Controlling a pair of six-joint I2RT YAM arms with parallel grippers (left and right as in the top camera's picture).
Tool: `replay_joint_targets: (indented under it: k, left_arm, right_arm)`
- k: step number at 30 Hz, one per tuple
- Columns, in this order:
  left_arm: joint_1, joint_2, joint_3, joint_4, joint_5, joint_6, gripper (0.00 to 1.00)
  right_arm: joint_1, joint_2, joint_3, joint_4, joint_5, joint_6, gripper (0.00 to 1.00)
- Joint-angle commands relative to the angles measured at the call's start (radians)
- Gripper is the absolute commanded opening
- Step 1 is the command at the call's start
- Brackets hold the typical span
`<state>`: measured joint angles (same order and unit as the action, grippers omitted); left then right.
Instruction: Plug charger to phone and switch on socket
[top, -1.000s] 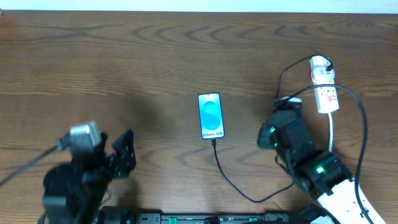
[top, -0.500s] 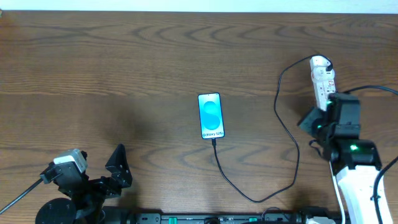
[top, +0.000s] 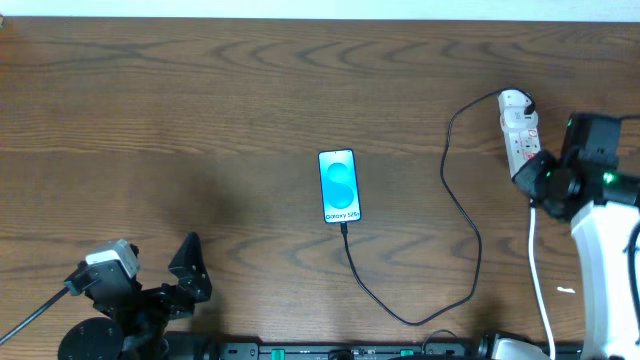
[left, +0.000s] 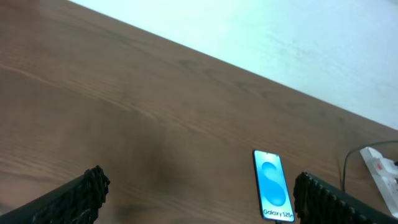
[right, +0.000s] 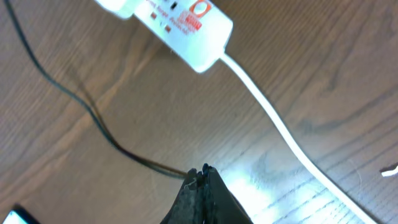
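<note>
The phone (top: 338, 186) lies face up mid-table with its blue-teal screen lit; it also shows in the left wrist view (left: 273, 193). The charger (top: 462, 205), a thin black cable, runs from the phone's near edge in a loop to the far end of the socket (top: 518, 122), a white power strip with red markings. My right gripper (top: 537, 186) is shut and empty, hovering at the socket's rounded near end (right: 186, 25); its fingertips (right: 203, 171) cover part of the cable (right: 93, 112). My left gripper (top: 188, 268) is open and empty at the near left (left: 205, 205).
The socket's thick white cord (top: 534, 262) runs toward the near right edge, beside my right arm, and crosses the right wrist view (right: 280, 130). A small white scrap (top: 566, 291) lies near it. A black rail (top: 330, 350) lines the table's near edge.
My right arm has swung right and away, from beside the cable loop to the socket's near end. The left arm pulled back to the near edge, then stayed still.
</note>
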<state>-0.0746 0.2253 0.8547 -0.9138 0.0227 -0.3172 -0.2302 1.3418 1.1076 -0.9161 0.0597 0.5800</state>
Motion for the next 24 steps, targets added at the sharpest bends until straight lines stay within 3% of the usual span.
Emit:
replay_joint_targets:
  k: [1,15,24]
  left_arm:
    - [0.003,0.000,-0.005,-0.023,-0.009,-0.002,0.97]
    - [0.004,-0.003,-0.005,-0.240,-0.009,-0.002,0.97]
    - [0.007,-0.011,-0.006,-0.245,-0.009,-0.001,0.98]
  right_arm:
    - [-0.028,0.075,0.066,-0.005,0.001,-0.012,0.01]
    - [-0.139,0.443,0.288,0.092,-0.011,0.006,0.01]
    - [-0.139,0.562,0.315,0.253,-0.120,0.086,0.01]
